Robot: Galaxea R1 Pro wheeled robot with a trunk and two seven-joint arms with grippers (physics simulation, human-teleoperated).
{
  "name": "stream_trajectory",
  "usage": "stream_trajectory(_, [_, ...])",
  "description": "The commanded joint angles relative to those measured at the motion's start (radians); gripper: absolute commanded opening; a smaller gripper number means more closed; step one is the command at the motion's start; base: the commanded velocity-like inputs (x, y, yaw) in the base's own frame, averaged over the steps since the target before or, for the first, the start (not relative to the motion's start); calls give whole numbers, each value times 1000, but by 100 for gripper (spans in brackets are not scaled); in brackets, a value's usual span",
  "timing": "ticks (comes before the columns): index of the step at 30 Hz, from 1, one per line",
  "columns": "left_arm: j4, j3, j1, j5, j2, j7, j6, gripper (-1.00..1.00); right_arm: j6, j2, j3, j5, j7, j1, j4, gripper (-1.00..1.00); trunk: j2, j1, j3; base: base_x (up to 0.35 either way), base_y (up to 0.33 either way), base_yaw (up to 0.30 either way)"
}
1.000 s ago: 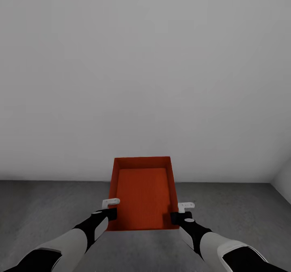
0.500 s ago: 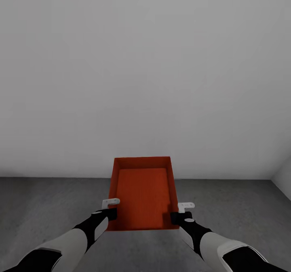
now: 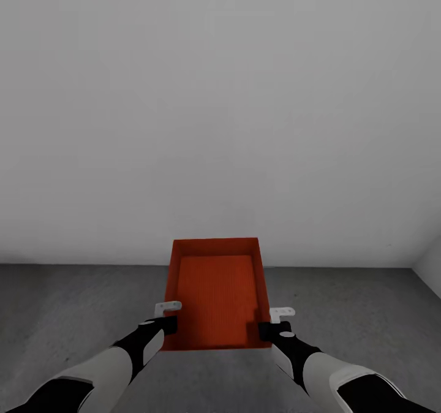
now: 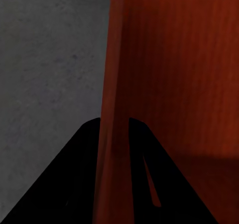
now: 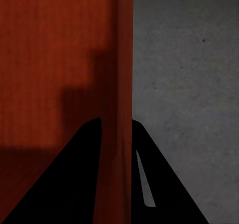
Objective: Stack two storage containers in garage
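Container (image 3: pixel 215 293), red-orange and open-topped, is carried above the grey garage floor (image 3: pixel 73 303), near the pale wall (image 3: pixel 220 106). Its side walls are clamped by the left pincer (image 3: pixel 164 316) and right pincer (image 3: pixel 273 321). Lowering it level onto the floor is judged to come next.

Soft, even light fills the room, with no glare. The pale wall (image 3: pixel 220 106) fades gently darker toward its edges. Blocky shadows fall across the storage container (image 3: pixel 215 296) bottom. The wrist views look soft, and the fingers (image 4: pixel 74 184) are pure black silhouettes.
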Motion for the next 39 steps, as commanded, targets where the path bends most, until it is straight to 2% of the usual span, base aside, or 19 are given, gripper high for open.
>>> stream_trajectory(1, [-6,31,-1,-13,6,51,5,-100,-5,0,12,-18,-3,0,50,-100,-8,4,-6,0,0,0])
stream_trajectory(39, [-6,31,-1,-13,6,51,5,-100,-5,-1,12,-18,-3,0,49,-100,-274,150,-186,0,0,0])
